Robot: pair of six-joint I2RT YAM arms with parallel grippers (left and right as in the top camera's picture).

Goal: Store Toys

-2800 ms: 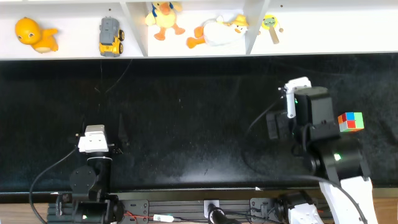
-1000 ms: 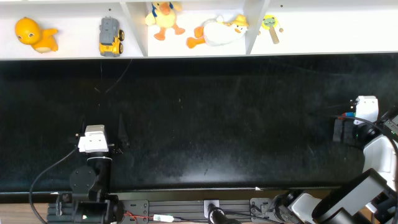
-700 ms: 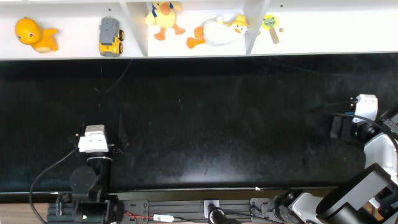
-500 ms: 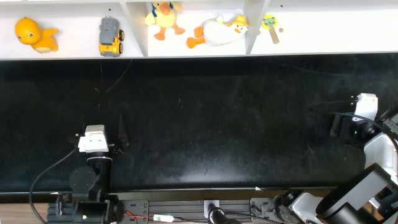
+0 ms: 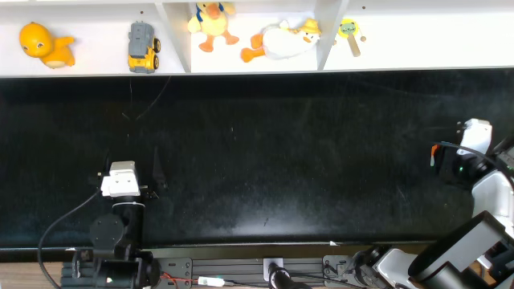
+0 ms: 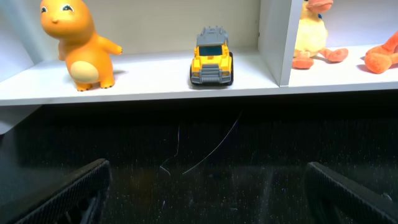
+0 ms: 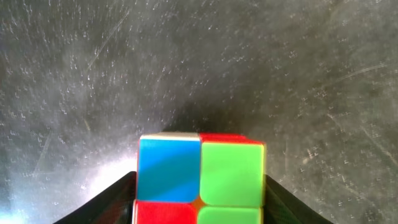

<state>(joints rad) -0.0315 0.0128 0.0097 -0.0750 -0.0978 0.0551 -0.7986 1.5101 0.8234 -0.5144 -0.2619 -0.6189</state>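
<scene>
The cube sits between the two fingers of the right gripper, at the far right side of the black bench. The fingers lie against the left and right sides of the cube, so the gripper is closed around it. The face of the cube toward the camera shows blue, green and red squares. I cannot tell whether the cube rests on the bench or is a little above it.

The left gripper is near the left front part of the bench, close to its own arm base. Its fingers are spread wide and there is nothing between them. It points toward the white shelf along the far edge of the bench.

On the shelf, an orange toy and a yellow truck stand in the left compartment, well apart from each other. A plush duck and a white plush are in the middle compartment, the white one lying on its side. A small green toy is in the right compartment.
</scene>
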